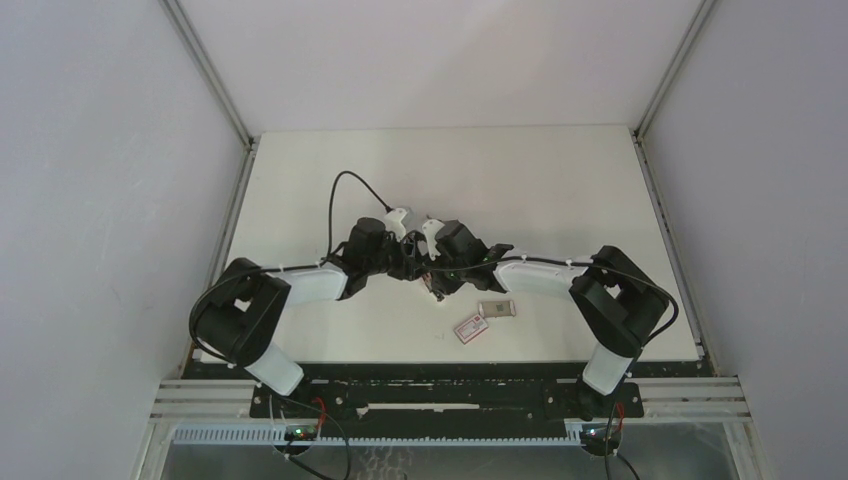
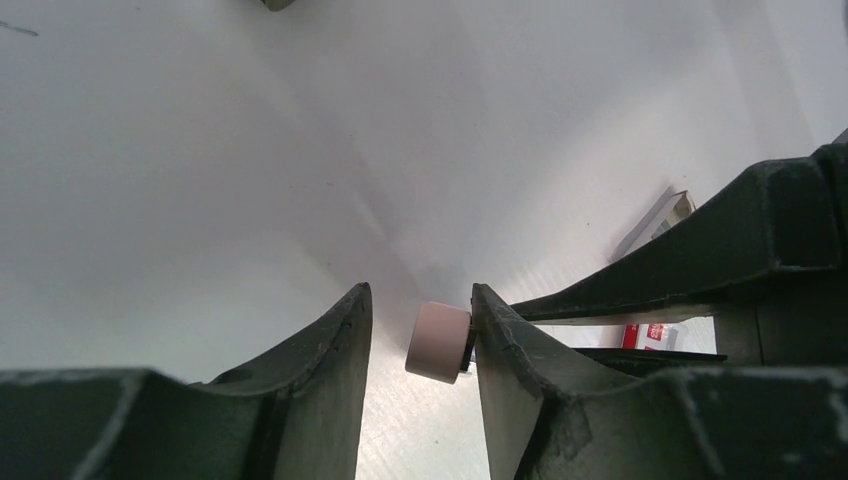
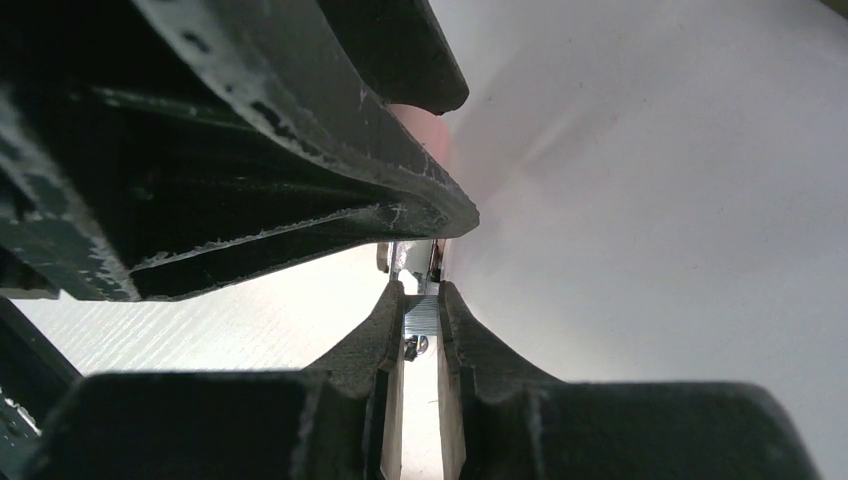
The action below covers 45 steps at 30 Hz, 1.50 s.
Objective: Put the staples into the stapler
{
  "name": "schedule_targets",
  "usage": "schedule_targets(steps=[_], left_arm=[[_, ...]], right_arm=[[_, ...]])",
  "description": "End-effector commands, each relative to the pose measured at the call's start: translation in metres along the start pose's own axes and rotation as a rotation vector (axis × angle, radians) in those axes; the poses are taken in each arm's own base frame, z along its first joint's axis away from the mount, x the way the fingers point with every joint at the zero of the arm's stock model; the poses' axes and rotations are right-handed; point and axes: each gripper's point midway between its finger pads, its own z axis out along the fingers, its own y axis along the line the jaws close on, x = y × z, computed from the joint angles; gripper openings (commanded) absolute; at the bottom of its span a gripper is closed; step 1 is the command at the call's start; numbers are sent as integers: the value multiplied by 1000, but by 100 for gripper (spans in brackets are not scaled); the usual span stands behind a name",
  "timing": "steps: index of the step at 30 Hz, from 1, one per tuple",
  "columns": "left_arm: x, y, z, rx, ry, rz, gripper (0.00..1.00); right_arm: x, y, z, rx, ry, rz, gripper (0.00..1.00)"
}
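My right gripper (image 3: 422,312) is shut on the staples (image 3: 422,316), a silvery strip pinched between its fingertips. Just beyond the strip shows the stapler's (image 3: 412,256) metal channel. The stapler is a small dark shape in the top view (image 1: 436,287), under both grippers. My left gripper (image 2: 420,318) has its jaws apart. A pale pink round piece (image 2: 440,342) sits between them, touching only the right finger (image 2: 505,360), with a gap to the left finger. The two grippers meet at mid-table (image 1: 420,255).
The pale tray (image 1: 497,308) and the white sleeve with a red label (image 1: 471,327) lie on the table just in front of the right forearm. The sleeve's red label also shows in the left wrist view (image 2: 650,334). White walls stand on both sides.
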Motion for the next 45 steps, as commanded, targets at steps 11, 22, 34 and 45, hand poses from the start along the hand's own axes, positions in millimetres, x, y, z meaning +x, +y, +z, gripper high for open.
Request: schedule_targets(steps=[11,22,34,45], left_arm=[[-30,-13,-12,12,-108,15,49],[-48,0,-39,-85,-254,19,68],[-64,66,-90,-361,-455,-145,76],[-62,100,-123,-518,-542,-224,78]], right_arm=[[-22,2,-5,60,-60,2,5],[-28,6,-13,79,-81,27,4],[-30,9,-19,86,-88,62,4],[-33,11,-18,83,-103,58,5]])
